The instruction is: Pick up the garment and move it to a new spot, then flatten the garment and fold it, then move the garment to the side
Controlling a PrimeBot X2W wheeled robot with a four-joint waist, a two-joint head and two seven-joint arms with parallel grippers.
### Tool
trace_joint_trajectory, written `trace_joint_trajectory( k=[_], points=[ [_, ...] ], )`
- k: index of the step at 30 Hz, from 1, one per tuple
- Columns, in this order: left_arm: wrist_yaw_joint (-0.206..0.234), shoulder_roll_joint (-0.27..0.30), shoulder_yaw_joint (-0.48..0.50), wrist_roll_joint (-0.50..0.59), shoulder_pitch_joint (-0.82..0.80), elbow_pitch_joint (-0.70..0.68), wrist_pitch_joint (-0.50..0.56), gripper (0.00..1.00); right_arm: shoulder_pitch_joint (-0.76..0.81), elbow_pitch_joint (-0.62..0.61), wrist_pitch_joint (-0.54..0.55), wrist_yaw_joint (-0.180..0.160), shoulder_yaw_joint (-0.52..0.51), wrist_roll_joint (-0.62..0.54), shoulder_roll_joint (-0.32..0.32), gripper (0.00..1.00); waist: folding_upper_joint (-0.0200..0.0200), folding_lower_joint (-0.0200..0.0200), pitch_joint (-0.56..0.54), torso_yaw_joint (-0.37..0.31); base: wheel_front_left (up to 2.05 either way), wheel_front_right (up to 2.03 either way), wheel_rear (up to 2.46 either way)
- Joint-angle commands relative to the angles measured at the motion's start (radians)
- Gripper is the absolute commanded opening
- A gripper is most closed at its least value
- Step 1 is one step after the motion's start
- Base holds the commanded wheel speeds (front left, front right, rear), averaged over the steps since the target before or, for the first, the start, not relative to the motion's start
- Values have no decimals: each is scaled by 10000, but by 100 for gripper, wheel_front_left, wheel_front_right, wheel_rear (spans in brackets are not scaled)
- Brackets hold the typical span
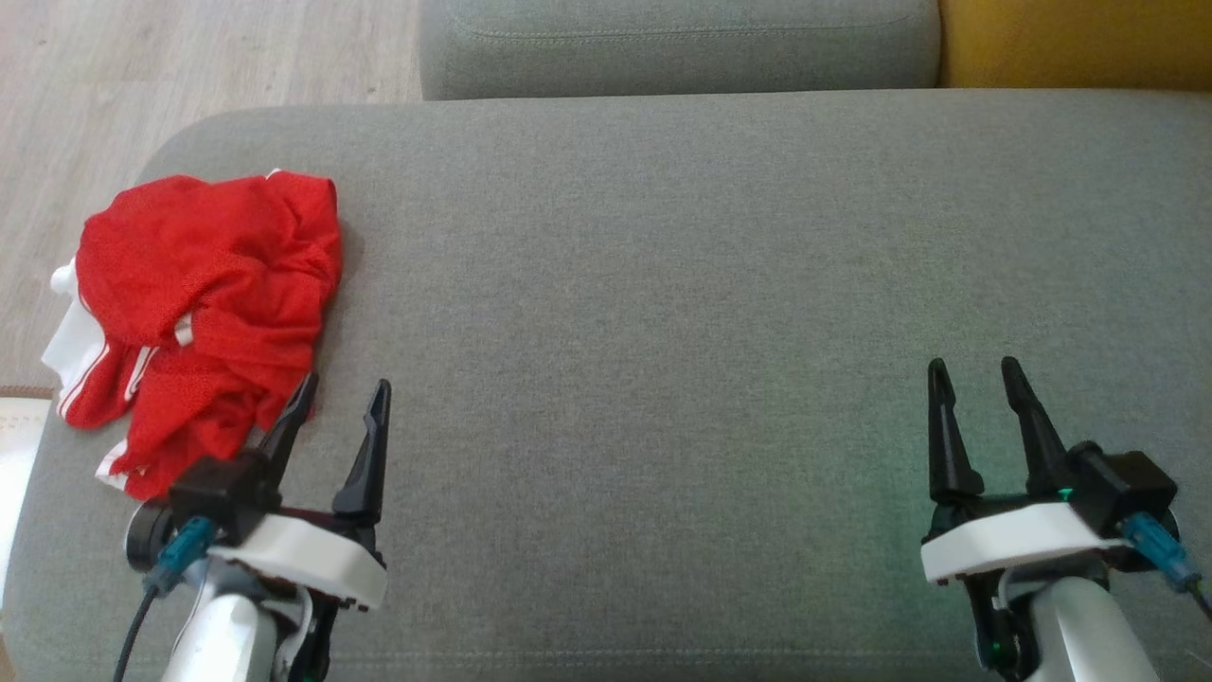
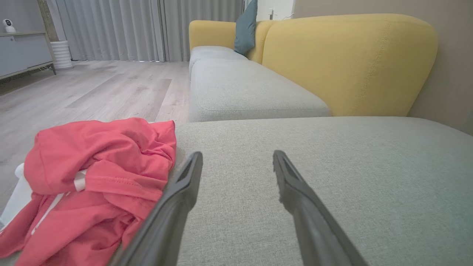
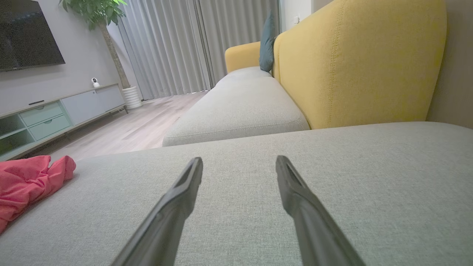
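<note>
Our left pincer (image 1: 345, 384) stood wide and empty just beside the crumpled red garment (image 1: 199, 303) at the left end of the grey seat (image 1: 663, 284), our right pincer (image 1: 973, 365) equally wide, well apart; we judged the pick-up unstarted, needing a leftward reach onto the cloth.

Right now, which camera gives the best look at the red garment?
The head view: it shows nearly the whole crumpled red garment from above, at the left end of the grey cushion. The left wrist view is close but cuts it off at the frame's edge; the right wrist view catches one far corner.
</note>
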Motion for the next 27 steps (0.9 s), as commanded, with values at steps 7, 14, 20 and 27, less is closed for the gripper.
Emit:
trace_joint_trajectory(
  k=[7, 14, 20, 27],
  points=[
    [4, 66, 433, 99, -607, -184, -122, 100, -60, -356, -137, -7, 200, 3, -70, 100, 0, 0, -16, 1, 0, 0, 0],
    [4, 42, 443, 162, -618, -121, -122, 100, -59, -377, -137, -7, 169, 0, -70, 100, 0, 0, -53, 8, 0, 0, 0],
    [4, 60, 429, 197, -623, -86, -122, 100, -42, -402, -138, -7, 126, -25, -70, 100, 0, 0, -77, 22, 0, 0, 0],
    [4, 65, 490, 181, -642, -107, -122, 100, 5, -515, -138, -7, 31, -50, -70, 100, 0, 0, -69, 176, 0, 0, 0]
  ],
)
